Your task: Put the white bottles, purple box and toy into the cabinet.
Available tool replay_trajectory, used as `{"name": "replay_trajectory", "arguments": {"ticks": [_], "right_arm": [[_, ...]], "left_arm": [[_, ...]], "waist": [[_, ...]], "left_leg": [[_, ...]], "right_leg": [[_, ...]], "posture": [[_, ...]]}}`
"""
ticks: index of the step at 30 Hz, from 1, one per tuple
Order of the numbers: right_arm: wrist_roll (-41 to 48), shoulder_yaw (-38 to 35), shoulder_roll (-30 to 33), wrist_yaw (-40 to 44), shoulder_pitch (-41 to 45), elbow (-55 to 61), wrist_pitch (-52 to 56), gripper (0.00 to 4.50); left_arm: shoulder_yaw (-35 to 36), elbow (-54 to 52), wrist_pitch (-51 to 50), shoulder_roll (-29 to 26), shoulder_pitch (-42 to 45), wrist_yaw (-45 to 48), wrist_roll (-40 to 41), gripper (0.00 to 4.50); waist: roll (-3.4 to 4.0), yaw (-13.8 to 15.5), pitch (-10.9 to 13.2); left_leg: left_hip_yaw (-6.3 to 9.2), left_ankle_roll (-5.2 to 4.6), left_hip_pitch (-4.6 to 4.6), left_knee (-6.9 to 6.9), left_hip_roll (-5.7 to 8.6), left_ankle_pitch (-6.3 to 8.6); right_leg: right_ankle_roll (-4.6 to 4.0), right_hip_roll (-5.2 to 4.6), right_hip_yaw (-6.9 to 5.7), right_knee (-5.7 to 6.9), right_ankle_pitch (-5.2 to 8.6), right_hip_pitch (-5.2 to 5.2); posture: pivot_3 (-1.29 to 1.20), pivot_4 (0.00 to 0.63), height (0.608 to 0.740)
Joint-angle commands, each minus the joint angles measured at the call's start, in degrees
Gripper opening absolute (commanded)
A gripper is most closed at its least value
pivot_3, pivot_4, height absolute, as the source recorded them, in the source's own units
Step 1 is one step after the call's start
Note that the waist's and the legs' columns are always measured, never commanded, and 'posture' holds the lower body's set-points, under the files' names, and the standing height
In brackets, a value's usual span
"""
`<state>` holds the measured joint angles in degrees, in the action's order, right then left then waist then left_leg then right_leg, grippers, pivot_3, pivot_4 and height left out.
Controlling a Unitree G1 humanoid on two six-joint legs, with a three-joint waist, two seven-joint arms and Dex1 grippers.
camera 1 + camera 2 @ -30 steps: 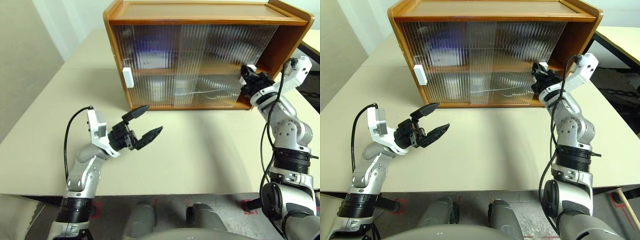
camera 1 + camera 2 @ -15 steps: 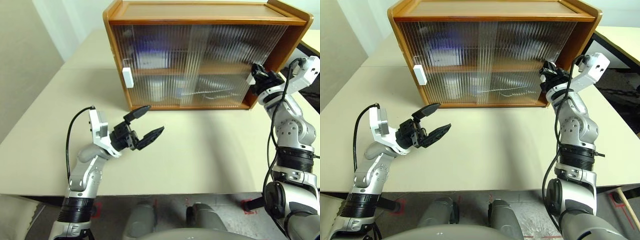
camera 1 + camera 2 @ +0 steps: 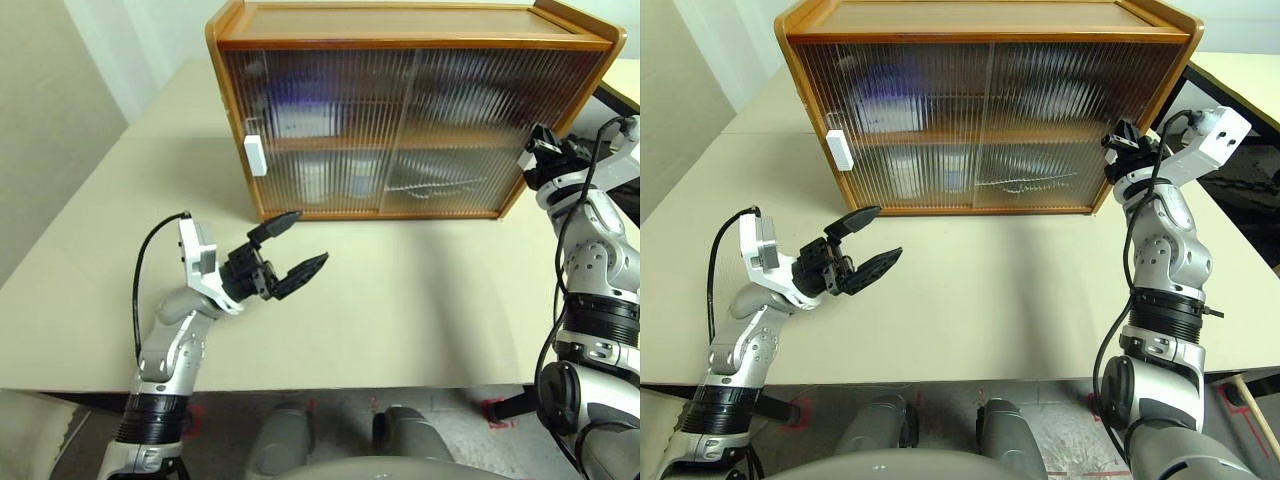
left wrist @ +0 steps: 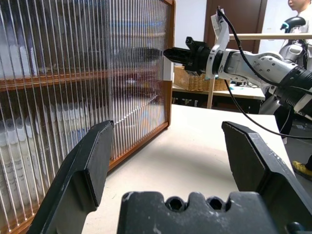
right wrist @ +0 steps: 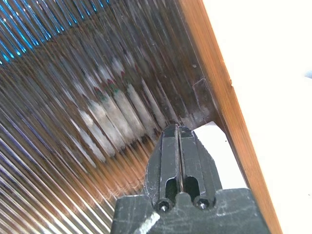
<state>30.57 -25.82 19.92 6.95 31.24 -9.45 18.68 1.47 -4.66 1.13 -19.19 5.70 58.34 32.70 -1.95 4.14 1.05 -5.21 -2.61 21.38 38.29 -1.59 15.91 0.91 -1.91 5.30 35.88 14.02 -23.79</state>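
Sliding door: the right gripper (image 3: 537,150), fingers pressed flat together, is set against the right door's white handle (image 5: 214,146), likely to push it across.
Head views: the cabinet (image 3: 400,40) is now closed across its whole front; earlier a gap was seen at its right end.
Left wrist view: the left gripper (image 4: 168,151) is held wide open and empty near the cabinet front.
Right wrist view: blurred white shapes with red and green, maybe the toy (image 5: 109,109), are seen behind the ribbed door.

Head stereo pair: looking down over the beige table (image 3: 400,300), sharing the orange-brown wooden ribbed-door cabinet (image 3: 410,110). Left wrist camera: facing along it, low. Right wrist camera: pressing close against its right door edge.
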Motion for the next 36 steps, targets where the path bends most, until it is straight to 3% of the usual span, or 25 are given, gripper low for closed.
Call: {"name": "replay_trajectory", "arguments": {"ticks": [1,15,19,25,30,36], "right_arm": [[-1.0,-1.3,1.3,-0.3,0.9,-0.8,-2.4,0.05],[2.3,5.4,-1.7,14.5,-2.1,7.5,-4.4,0.05],[0.5,11.6,-1.1,25.6,-7.9,11.6,-9.2,0.05],[2.0,8.2,0.9,35.7,-16.9,8.0,-17.6,0.05],[3.8,2.1,4.9,41.5,-20.5,-2.1,-21.4,1.86],[1.7,-1.1,11.6,44.1,-18.8,-22.9,-21.5,4.09]], "left_arm": [[-0.4,1.0,0.0,0.0,0.1,0.0,-0.8,4.50],[1.3,0.7,0.1,-1.4,-0.3,0.0,-0.3,4.50],[2.6,0.6,0.2,-1.9,-1.3,-0.3,0.2,4.50],[7.2,0.0,1.1,-1.8,-4.3,-2.9,1.8,4.50],[12.4,3.2,3.0,-2.0,-5.4,-9.6,-1.6,4.50],[17.6,14.4,3.0,-4.4,-2.6,-25.7,-11.3,4.50]], "waist": [[0.00,0.0,0.0],[0.00,0.1,0.0],[-0.01,0.2,0.0],[-0.05,0.5,0.0],[-0.10,1.1,-0.1],[-0.24,1.5,0.0]], "left_leg": [[0.00,0.00,0.00,0.00,0.00,0.00],[0.04,0.00,-0.06,-0.03,-0.05,0.00],[0.04,0.00,-0.04,-0.04,-0.03,0.01],[0.06,0.02,-0.06,-0.04,-0.02,0.02],[0.07,0.03,-0.21,-0.02,-0.02,0.02],[0.00,0.04,-0.64,-0.06,-0.07,0.03]], "right_leg": [[0.00,0.00,0.00,0.00,0.00,0.00],[-0.01,0.03,-0.04,0.03,0.00,0.02],[0.00,-0.01,-0.06,0.00,0.00,0.02],[0.00,-0.05,-0.10,-0.01,0.00,0.06],[-0.02,-0.07,-0.14,-0.05,0.01,0.25],[-0.11,0.00,-0.05,-0.02,0.08,0.51]], "posture": [[0.21,0.000,0.740],[0.22,0.000,0.740],[0.22,0.000,0.740],[0.23,0.000,0.740],[0.23,0.000,0.740],[0.23,0.000,0.740]]}}
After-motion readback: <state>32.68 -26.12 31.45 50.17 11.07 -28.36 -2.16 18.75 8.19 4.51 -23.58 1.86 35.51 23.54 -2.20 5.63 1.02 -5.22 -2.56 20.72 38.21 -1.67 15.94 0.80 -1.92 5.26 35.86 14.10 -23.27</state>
